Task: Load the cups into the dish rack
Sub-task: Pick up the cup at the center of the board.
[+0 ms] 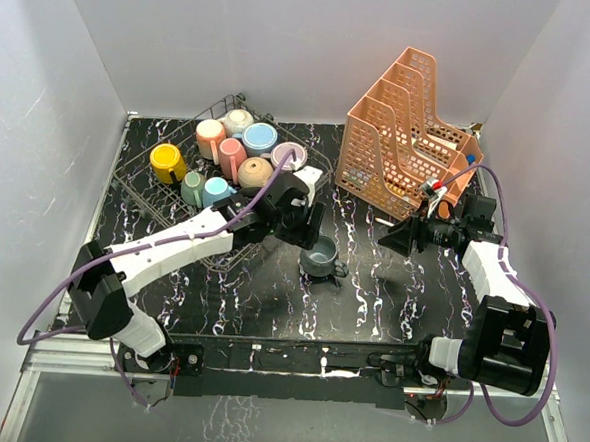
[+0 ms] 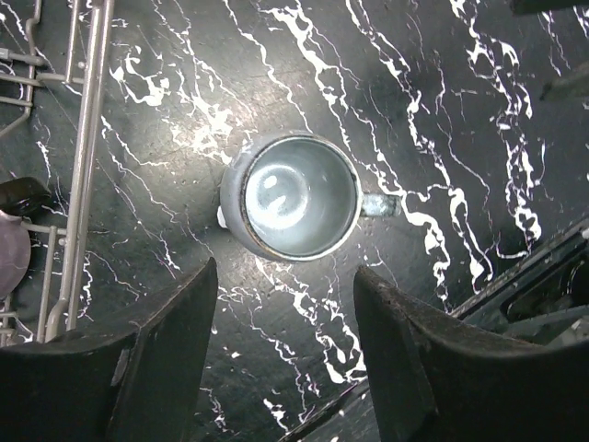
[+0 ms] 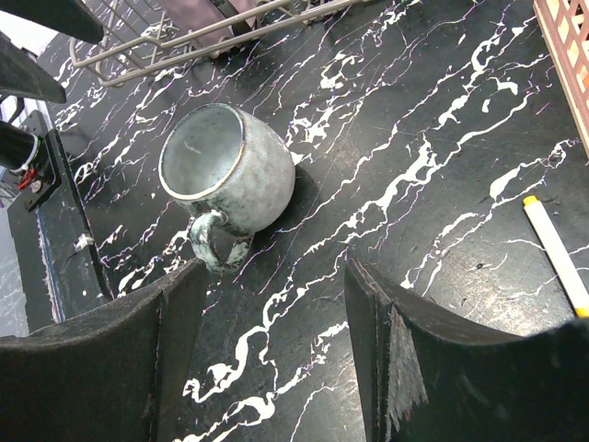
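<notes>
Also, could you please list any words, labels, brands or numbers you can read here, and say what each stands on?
There is no readable text in any view.
The grey-green cup, the cups in the dish rack, the orange organizer and the white marker show no print that can be made out.
</notes>
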Robot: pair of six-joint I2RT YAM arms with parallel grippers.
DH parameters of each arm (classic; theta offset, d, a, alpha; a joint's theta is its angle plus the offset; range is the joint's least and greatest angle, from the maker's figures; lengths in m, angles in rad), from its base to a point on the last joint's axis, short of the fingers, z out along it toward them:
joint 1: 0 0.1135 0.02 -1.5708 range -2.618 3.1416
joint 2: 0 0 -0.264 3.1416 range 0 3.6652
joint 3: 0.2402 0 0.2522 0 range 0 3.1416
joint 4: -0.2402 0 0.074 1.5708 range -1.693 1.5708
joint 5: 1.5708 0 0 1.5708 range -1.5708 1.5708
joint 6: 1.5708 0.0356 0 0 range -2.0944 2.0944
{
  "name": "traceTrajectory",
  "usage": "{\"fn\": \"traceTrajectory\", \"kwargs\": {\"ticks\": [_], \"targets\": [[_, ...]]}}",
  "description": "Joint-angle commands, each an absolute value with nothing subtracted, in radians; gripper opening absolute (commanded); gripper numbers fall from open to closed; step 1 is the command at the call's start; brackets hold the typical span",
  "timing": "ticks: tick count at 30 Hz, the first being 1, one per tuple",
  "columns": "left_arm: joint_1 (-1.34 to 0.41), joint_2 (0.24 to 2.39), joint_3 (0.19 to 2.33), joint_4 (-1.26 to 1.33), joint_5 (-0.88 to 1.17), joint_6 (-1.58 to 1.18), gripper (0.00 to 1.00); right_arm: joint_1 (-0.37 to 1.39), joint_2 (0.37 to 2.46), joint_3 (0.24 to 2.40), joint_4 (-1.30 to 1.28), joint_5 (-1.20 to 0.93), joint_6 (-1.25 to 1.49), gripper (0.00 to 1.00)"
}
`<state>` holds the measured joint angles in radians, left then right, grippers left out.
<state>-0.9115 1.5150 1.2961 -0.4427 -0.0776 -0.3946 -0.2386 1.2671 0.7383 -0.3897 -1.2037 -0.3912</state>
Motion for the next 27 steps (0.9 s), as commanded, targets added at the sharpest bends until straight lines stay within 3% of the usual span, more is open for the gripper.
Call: {"fn": "traceTrajectory", "kwargs": {"ticks": [1,7,11,27], "targets": [[-0.908,1.526,1.314,-0.446,-0.136,-0.483,0.58,-0.244,1.256,0.763,-0.371,-1.232,-0.408,0.64],[-0.903,1.626,1.356,-0.483,-0.207,-0.481,0.52,-0.244,1.245,0.759,-0.368,-1.231,-0.409,0.64],[-0.88,1.699,1.4,-0.504,-0.201,-0.454,0.35,-0.244,1.245,0.758,-0.369,-1.236,-0.407,0.64],[-0.823,1.88,1.489,-0.542,-0.046,-0.413,0.33,-0.244,1.247,0.764,-0.374,-1.232,-0.412,0.64]]}}
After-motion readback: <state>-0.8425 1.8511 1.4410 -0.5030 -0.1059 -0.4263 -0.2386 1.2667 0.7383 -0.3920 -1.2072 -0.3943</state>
